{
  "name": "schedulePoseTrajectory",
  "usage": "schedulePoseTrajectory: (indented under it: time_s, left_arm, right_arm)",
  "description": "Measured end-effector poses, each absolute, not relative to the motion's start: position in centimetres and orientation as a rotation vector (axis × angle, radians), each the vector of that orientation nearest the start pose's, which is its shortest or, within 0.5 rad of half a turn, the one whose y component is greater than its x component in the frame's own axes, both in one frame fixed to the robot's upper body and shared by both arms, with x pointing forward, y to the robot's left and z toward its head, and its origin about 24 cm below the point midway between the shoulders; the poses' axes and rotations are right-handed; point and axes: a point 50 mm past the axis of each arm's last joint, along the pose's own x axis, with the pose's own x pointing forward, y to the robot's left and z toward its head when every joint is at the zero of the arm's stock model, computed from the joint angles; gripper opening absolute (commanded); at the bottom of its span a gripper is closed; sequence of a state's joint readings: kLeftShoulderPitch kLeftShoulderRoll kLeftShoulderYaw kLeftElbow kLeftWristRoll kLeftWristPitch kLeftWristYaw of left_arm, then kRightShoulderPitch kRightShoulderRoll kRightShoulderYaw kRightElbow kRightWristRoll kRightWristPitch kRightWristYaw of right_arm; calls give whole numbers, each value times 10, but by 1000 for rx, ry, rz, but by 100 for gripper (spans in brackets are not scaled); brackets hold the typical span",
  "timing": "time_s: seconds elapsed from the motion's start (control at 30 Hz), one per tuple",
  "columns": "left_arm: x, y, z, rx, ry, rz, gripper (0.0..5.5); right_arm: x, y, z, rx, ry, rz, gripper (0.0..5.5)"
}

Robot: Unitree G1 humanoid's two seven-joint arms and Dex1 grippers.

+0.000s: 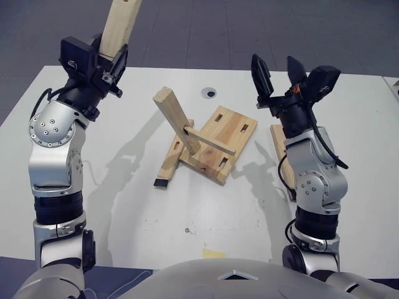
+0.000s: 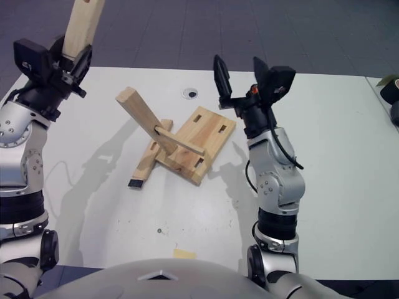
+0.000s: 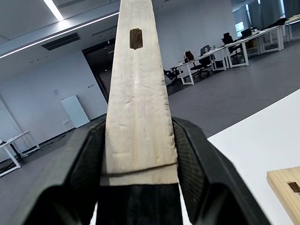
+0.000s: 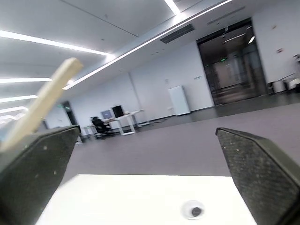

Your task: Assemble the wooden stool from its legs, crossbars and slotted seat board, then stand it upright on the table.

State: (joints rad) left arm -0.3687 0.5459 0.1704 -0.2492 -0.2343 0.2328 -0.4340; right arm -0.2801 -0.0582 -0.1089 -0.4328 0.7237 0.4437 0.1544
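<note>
Nearest me on the white table [image 1: 124, 212], a loose wooden piece [image 1: 277, 140] lies just beside my right arm. Centre frame is the half-built stool: the slotted seat board [image 1: 230, 134] is propped on a flat leg [image 1: 169, 163], a raised leg [image 1: 174, 115] pokes up-left, and a thin crossbar [image 1: 212, 142] runs off it. My right gripper [image 1: 274, 62] hangs above the board's right edge, fingers wide apart, empty. Upper left, my left gripper [image 1: 105, 55] is clamped on the held leg [image 1: 121, 22]. It's pale and square-cut, with its long axis nearly level. The board's free slots lie down-right of it, nearer the right arm I reckon.

No legible txt, labels, nos. or signs anywhere in view
</note>
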Motion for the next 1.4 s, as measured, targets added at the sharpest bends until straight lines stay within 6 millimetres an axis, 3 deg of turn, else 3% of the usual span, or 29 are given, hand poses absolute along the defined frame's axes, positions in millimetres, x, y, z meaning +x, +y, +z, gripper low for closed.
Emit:
schedulePoseTrajectory:
  time_s: [0.13,0.3,0.43,1.03,1.4]
  left_arm:
    - [282,201,221,466,-413,-536,206]
    - [270,183,226,536,-442,-747,206]
    - [261,172,229,578,-467,-865,206]
    - [259,165,224,570,-456,-895,205]
    - [255,159,225,562,-476,-927,205]
  right_arm:
    - [257,-114,202,851,-301,728,540]
    - [244,-117,228,1114,-332,887,540]
    - [242,-116,244,1216,-342,929,540]
    - [256,-117,226,1154,-266,755,540]
    - [270,-110,237,1172,-270,809,370]
